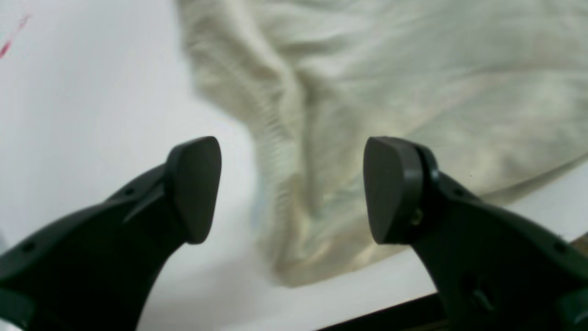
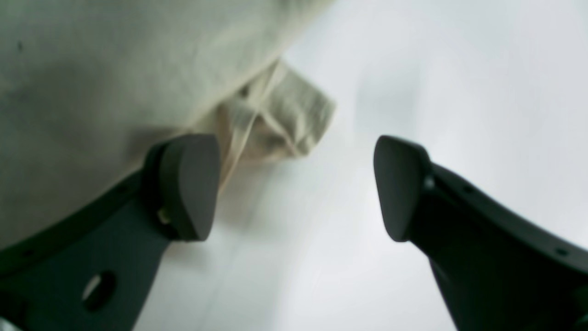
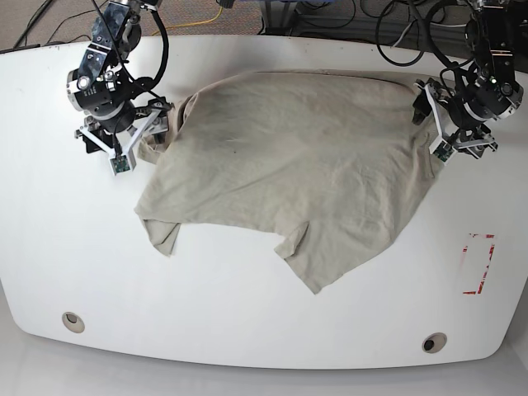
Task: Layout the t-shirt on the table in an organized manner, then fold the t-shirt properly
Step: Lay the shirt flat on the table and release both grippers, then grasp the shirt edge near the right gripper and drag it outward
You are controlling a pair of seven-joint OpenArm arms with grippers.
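Across the middle of the white table point(image 3: 247, 330), the beige t-shirt point(image 3: 289, 177) lies spread but wrinkled, its body running from about 10 o'clock to 3 o'clock in the base view, with two folded flaps hanging toward 6 and 7 o'clock. A red tape rectangle point(image 3: 478, 264) sits at 4 o'clock near the table's edge, and two round grommet holes point(image 3: 73, 321) mark the front edge at 7 and 5 o'clock.

The right gripper point(image 2: 296, 188) hovers at the shirt's 9 o'clock edge, jaws wide apart and holding nothing; in its wrist view a bunched hem corner lies just beyond its pad point(image 2: 190, 186), over bare table.

The left gripper point(image 1: 291, 188) hangs at the shirt's 3 o'clock edge, jaws likewise spread wide and empty, with a ridge of blurred fabric point(image 1: 294, 138) lying between the two pads below.
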